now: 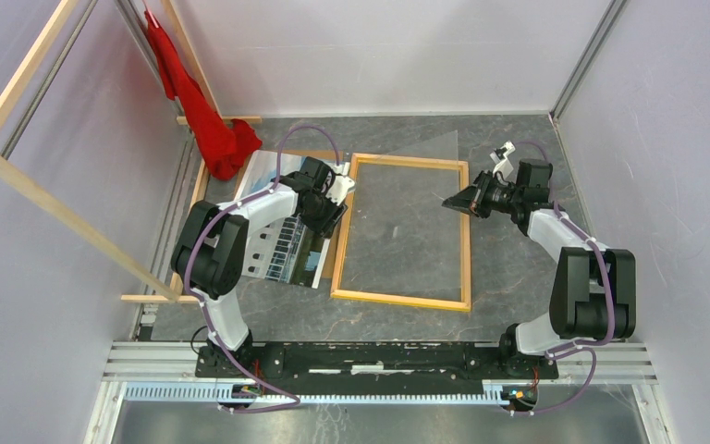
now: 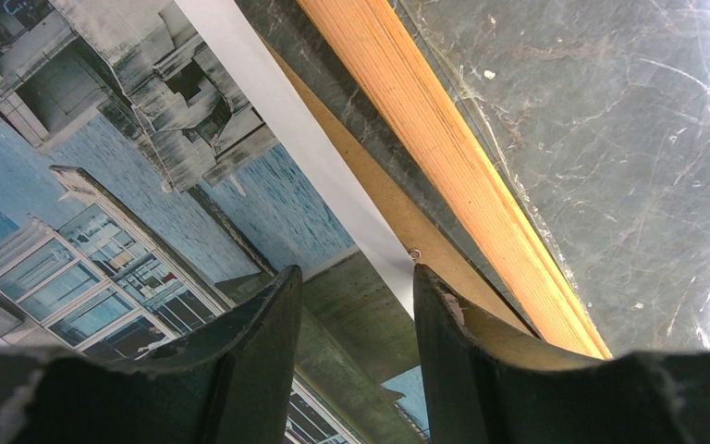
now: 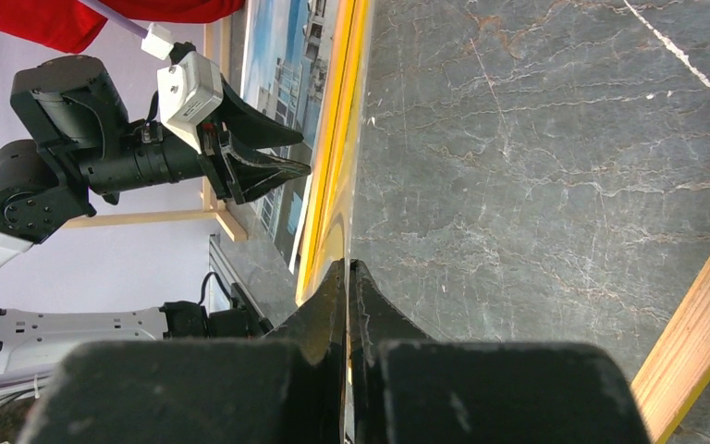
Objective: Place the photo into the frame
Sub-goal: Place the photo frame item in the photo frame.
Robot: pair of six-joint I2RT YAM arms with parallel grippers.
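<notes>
The frame [image 1: 467, 236] lies flat mid-table with its light wood back up. To its left the photo [image 1: 273, 236], a building against blue sky, rests face up on a brown backing board [image 2: 405, 217]. My left gripper [image 1: 336, 202] hovers open just over the photo's right edge; in the left wrist view its gripper [image 2: 356, 287] straddles the white border of the photo [image 2: 102, 176], with the frame [image 2: 444, 148] beside it. My right gripper [image 1: 450, 202] is shut on the edge of a clear sheet [image 1: 407, 148] tilted above the frame. The right wrist view shows that gripper [image 3: 348, 270] pinching the sheet edge-on.
A red cloth [image 1: 199, 102] hangs at the back left beside a wooden lattice [image 1: 46, 199]. Purple walls enclose the table on three sides. An aluminium rail [image 1: 379, 356] carries both arm bases at the near edge. A frame bar [image 3: 703, 314] shows at the right wrist view's lower right.
</notes>
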